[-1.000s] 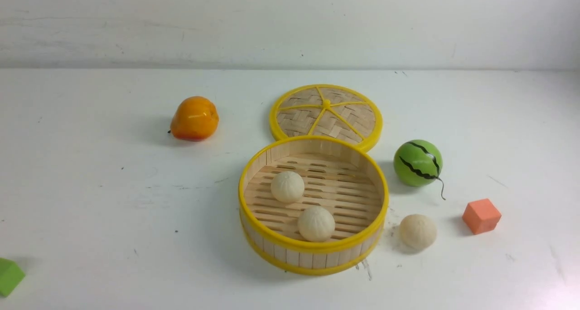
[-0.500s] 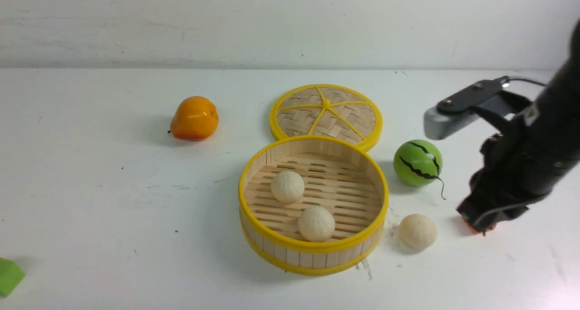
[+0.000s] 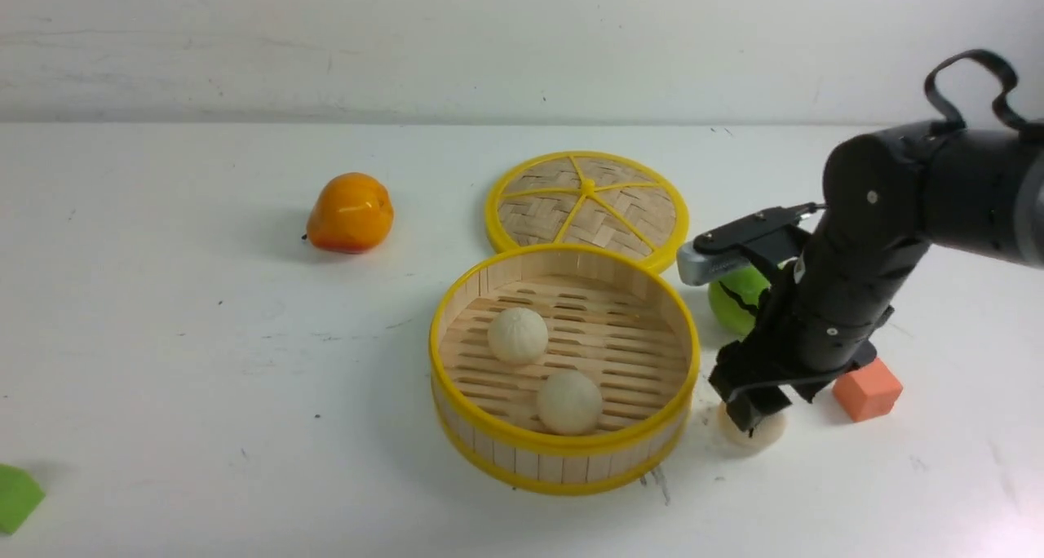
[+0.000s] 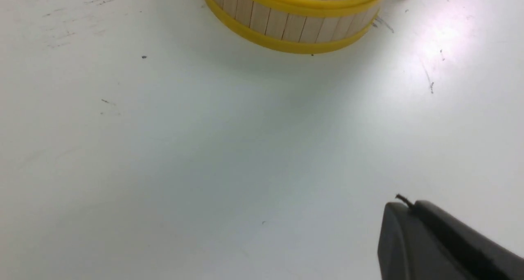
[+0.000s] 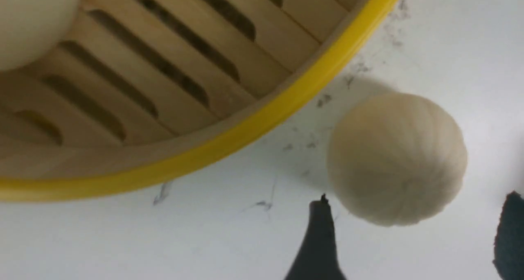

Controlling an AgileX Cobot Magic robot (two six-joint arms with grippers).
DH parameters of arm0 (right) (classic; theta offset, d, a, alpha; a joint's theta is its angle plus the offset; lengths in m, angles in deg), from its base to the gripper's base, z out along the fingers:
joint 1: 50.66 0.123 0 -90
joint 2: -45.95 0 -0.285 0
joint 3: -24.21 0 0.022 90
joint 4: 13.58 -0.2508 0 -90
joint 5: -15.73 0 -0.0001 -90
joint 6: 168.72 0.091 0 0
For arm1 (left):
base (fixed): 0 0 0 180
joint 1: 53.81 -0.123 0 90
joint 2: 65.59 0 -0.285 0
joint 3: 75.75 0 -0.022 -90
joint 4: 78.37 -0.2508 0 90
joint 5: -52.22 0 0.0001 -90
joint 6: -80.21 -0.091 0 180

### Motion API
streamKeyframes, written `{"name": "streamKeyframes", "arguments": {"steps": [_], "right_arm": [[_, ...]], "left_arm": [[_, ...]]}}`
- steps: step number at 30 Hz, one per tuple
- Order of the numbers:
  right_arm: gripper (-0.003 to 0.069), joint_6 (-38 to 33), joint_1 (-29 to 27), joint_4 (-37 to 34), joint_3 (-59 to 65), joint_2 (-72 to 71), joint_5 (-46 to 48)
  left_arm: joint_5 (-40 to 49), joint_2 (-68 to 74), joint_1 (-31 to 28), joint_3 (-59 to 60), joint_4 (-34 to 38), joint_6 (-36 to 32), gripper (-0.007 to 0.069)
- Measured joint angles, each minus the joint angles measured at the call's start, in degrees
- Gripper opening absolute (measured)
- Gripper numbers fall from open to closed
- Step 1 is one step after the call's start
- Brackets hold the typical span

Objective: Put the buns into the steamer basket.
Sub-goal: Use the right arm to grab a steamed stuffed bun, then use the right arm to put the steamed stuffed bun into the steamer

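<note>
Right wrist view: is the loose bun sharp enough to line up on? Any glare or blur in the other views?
Right wrist view: mildly soft, yet the bun shows its pleats, shadow falling toward the steamer basket. Left wrist view: bright glare patch on the table. Front view: sharp, soft shadows, faint washout in the near right corner.

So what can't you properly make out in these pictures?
Watermelon ball, front view: mostly hidden behind the right arm.
Third bun, front view: top covered by the right gripper.
Green block, front view: cut off by the left edge.
Left gripper, left wrist view: only a dark corner shows.
</note>
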Motion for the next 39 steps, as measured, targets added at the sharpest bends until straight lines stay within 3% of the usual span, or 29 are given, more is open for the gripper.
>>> {"name": "streamKeyframes", "arguments": {"steps": [8,11,12,13,14,16,18,25,29,35,39], "right_arm": [[0.0406,3.7,0.0,1.9,-0.1,2.6,-4.5],[0.0312,3.7,0.1,1.6,-0.1,2.8,-4.5],[0.0251,3.7,0.1,1.6,-0.1,2.8,-4.2],[0.0251,3.7,0.1,1.6,-0.1,2.8,-4.2],[0.0167,3.7,0.1,1.6,-0.1,2.8,-4.0],[0.0067,3.7,0.2,1.6,-0.7,2.8,-3.0],[0.002,3.7,0.2,2.2,-2.3,2.8,-0.9],[0.002,3.7,1.4,1.6,-16.5,0.2,10.1],[0.002,3.7,4.8,-0.3,-27.6,0.7,14.3],[0.002,4.6,10.2,-1.3,-33.6,8.8,12.9],[0.0034,7.8,10.7,-1.3,-35.6,15.5,11.5]], "left_arm": [[-0.1,0.0,0.0,0.0,-1.4,0.0,-0.0011],[-0.1,0.0,0.0,0.0,-1.5,0.0,-0.0011],[-0.1,0.0,0.0,0.0,-1.5,0.0,-0.001],[-0.1,0.0,0.0,0.0,-1.5,0.0,-0.001],[-0.1,0.0,0.0,0.0,-1.5,0.0,-0.001],[-0.1,0.0,0.0,0.0,-1.5,0.0,-0.0008],[-0.1,0.0,0.0,0.0,-1.5,0.0,-0.0006],[-0.1,0.0,0.0,0.0,-1.5,0.0,-0.0004],[-0.1,0.0,0.0,0.0,-1.5,0.0,0.0],[-0.1,0.0,0.0,0.0,-1.5,0.0,0.0004],[-0.1,0.0,0.0,0.0,-1.5,0.0,0.0004]]}}
